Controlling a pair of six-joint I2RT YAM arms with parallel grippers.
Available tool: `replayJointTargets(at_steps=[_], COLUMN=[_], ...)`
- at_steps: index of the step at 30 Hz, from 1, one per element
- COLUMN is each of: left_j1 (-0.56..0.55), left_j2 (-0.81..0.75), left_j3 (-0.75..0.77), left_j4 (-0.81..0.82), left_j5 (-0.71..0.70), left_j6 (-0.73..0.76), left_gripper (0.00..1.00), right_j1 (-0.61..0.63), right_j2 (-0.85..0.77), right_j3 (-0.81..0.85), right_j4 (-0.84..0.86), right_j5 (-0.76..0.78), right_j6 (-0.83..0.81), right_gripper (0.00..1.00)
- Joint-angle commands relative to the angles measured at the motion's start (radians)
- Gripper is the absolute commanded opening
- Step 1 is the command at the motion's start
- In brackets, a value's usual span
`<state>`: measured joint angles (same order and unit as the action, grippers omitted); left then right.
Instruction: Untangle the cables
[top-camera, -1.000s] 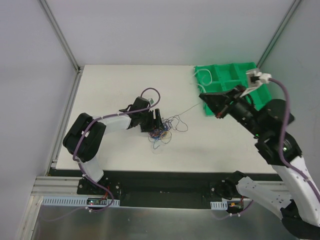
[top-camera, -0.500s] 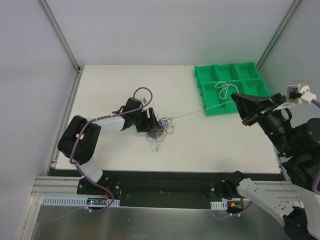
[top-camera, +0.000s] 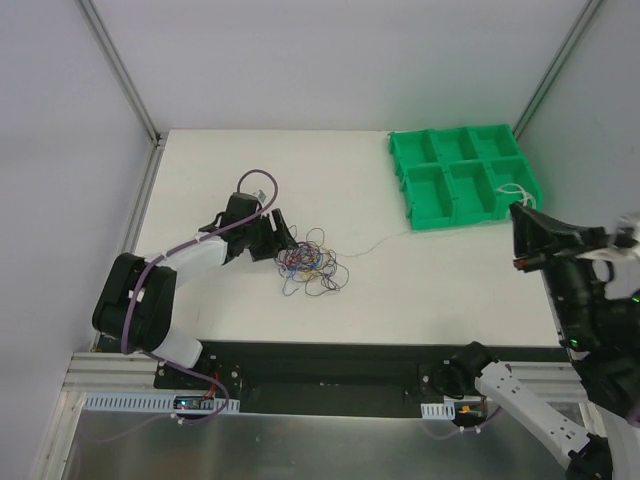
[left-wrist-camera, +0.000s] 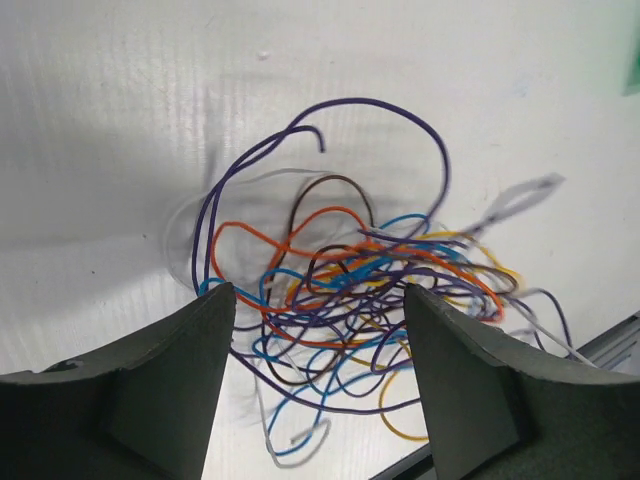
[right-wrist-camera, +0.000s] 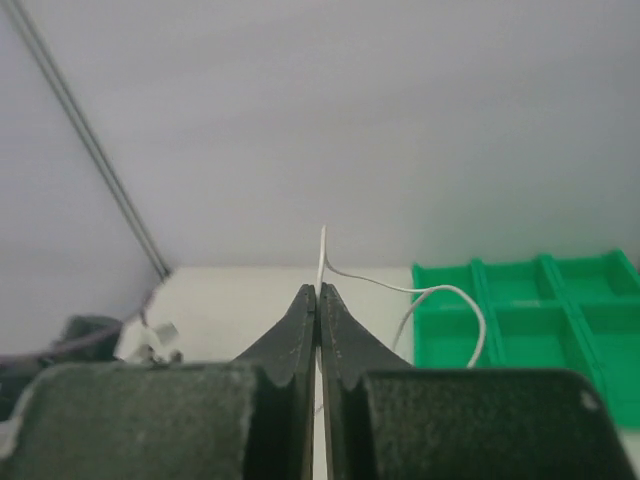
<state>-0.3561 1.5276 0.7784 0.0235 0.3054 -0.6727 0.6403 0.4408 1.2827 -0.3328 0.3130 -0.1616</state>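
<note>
Working on the pulling-out step: tugging one white cable (right-wrist-camera: 321, 255) away from the messy pile of cables (top-camera: 308, 265). Finding that pile lying near the middle of the table (top-camera: 230, 170), all tangled up in blue, orange, purple, brown and yellow loops.

Pinching the white cable in the right jaws, squeezed fully together on it, far out at 3 o'clock from the pile, by the table edge. Running thin and low from the pile toward 2 o'clock, passing the front of the green tray (top-camera: 400, 170), then looping over to the right jaws.

Standing the left jaws partly open at 9 o'clock of the pile, one finger on each side of the nearest loops, holding nothing. Not being able to tell whether touching any loop or just hovering close.

Looking nearly free, though maybe with the far end caught at the pile.

Most likely needing next: more slow pulling toward 3 o'clock until that end slips out, while watching for the whole pile dragging along. Perhaps also needing the left jaws pressing down or closing on the pile to hold it back. After that, probably laying the white cable down apart from the rest.
</note>
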Motion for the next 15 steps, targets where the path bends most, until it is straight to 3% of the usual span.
replayJointTargets(at_steps=[1,4,6,10,12,15], left_j1=[0.002,0.002,0.000,-0.117,-0.197,-0.247], left_j2=[-0.104,-0.125,-0.148,-0.158,-0.121,-0.107], left_j3=[0.015,0.041,0.044,0.126,0.198,0.234], left_j4=[-0.042,-0.086,-0.092,-0.129,-0.200,-0.226], left_j5=[0.003,0.014,0.027,0.032,-0.032,-0.097], left_j6=[0.064,0.087,0.094,0.230,0.268,0.257], left_gripper=[0.65,0.52,0.49,0.69,0.72,0.72], right_j1=[0.001,0.001,0.001,0.001,0.001,0.002], right_j2=[0.071,0.128,0.162,0.148,0.133,0.145], right_j3=[-0.138,-0.180,-0.187,-0.258,-0.336,-0.465], right_j4=[-0.153,-0.234,-0.268,-0.218,-0.158,-0.159], right_j5=[0.194,0.300,0.343,0.281,0.206,0.237], right_j6=[0.003,0.049,0.059,0.122,0.158,0.304], right_gripper=[0.01,0.01,0.01,0.03,0.07,0.10])
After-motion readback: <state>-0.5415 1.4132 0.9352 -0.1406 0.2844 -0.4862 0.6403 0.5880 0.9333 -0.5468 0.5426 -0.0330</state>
